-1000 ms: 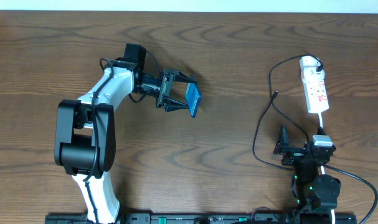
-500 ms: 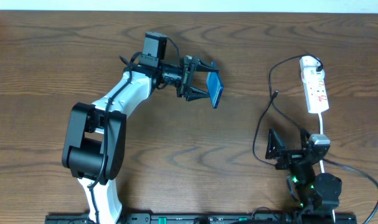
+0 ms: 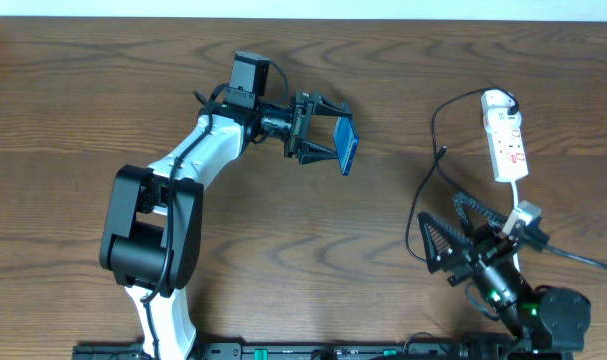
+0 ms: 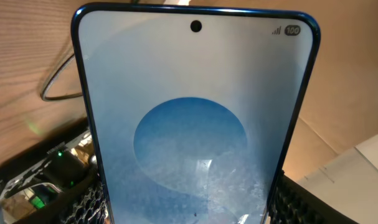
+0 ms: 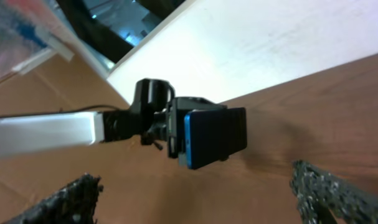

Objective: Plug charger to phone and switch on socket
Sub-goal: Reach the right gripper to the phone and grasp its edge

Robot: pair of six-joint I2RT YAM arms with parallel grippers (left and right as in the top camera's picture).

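Observation:
My left gripper (image 3: 323,142) is shut on the phone (image 3: 345,147) and holds it on edge above the table, screen facing left. The blue-and-white screen fills the left wrist view (image 4: 195,118), clamped between my fingers (image 4: 185,208). My right gripper (image 3: 451,232) is open and empty, low at the right, pointing left. Its wrist view shows the phone's dark back (image 5: 217,138) between its spread fingers (image 5: 195,193). The charger's black cable (image 3: 420,190) loops from the white socket strip (image 3: 506,135) at the far right; its tip (image 3: 442,152) lies on the table.
The strip's white cord (image 3: 516,195) runs down toward my right arm's base. A black cable (image 3: 583,260) trails off the right edge. The left arm (image 3: 183,170) stretches across the left middle of the wooden table (image 3: 313,250).
The left gripper carried the phone up and to the right, then held still. The right gripper stayed open and swung to point left toward the phone.

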